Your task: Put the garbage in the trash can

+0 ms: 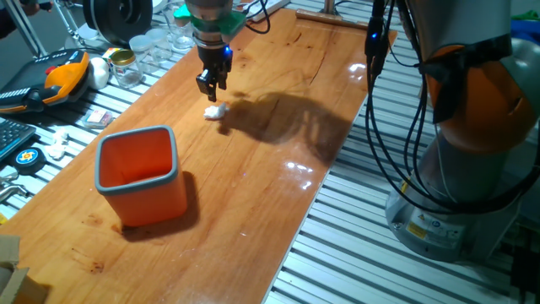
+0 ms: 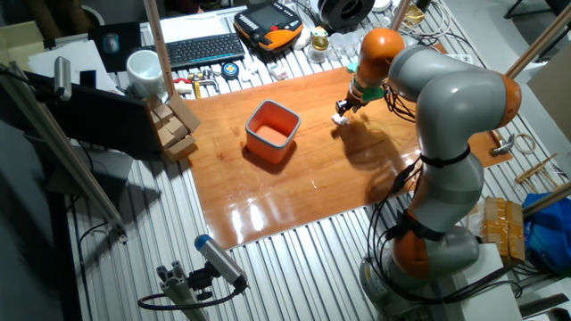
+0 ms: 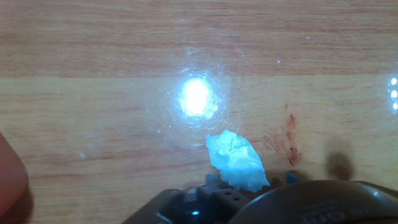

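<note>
hand view: looked straight down at wood tabletop (image 3: 93,56), bright light glare at centre. garbage (image 3: 235,160), crumpled white wad, lay just below and right of the glare, lower-centre of frame, resting on the wood. gripper body dark along bottom edge, fingertips not clearly made out; couldn't tell how wide the pincer stood. reddish scuff marks (image 3: 290,140) right of the wad. orange blur at lower-left edge.

one fixed view: gripper (image 1: 212,85) hung upper-centre of frame, pointed down, just above garbage (image 1: 215,111) w/ a small gap, nothing held. fingers dark, open, how wide unclear. trash can (image 1: 139,173), orange w/ grey rim, stood upright at lower left, well apart from the wad. glass jars (image 1: 126,66) and orange-and-black tool (image 1: 61,76) sat upper left, off the wood.

other fixed view: gripper (image 2: 344,110) upper-centre right, garbage (image 2: 340,119) tiny white spot under it, trash can (image 2: 272,131) left of both. keyboard (image 2: 204,48) and white mug (image 2: 143,68) at upper left.
</note>
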Available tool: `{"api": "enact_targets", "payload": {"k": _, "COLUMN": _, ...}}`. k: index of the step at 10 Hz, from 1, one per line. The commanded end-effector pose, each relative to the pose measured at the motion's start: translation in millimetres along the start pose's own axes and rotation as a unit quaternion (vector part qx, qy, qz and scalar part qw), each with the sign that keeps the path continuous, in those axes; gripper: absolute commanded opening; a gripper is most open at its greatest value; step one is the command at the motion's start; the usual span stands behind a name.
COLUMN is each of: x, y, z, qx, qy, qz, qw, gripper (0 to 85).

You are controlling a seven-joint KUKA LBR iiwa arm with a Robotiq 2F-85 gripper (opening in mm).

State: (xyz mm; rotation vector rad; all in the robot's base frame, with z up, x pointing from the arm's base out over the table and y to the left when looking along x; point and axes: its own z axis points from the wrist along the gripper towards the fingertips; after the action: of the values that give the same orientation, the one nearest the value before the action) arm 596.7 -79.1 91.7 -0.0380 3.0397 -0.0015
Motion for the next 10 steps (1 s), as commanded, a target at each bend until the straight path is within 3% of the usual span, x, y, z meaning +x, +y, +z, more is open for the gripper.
{"api": "enact_targets", "payload": {"k": 1, "x": -0.5, "y": 0.2, "z": 3.6, "qx": 0.0, "qy": 0.0, "qz": 0.001, "qw": 1.0, "gripper": 85.0}}
{"api": "enact_targets", "payload": {"k": 3, "x": -0.1, "y": 0.9, "z": 14.3, "qx": 0.002, "qy": -0.005, "qz": 0.002, "qw": 1.0, "gripper": 85.0}}
{"api": "enact_targets", "payload": {"k": 4, "x": 0.4, "y": 2.8, "z": 18.9, "qx": 0.001, "qy": -0.005, "qz": 0.003, "qw": 1.0, "gripper": 68.0}}
{"api": "enact_targets", "payload": {"k": 10, "x": 1.1, "y": 1.2, "z": 34.3, "qx": -0.001, "qy": -0.007, "qz": -0.002, "qw": 1.0, "gripper": 68.0}}
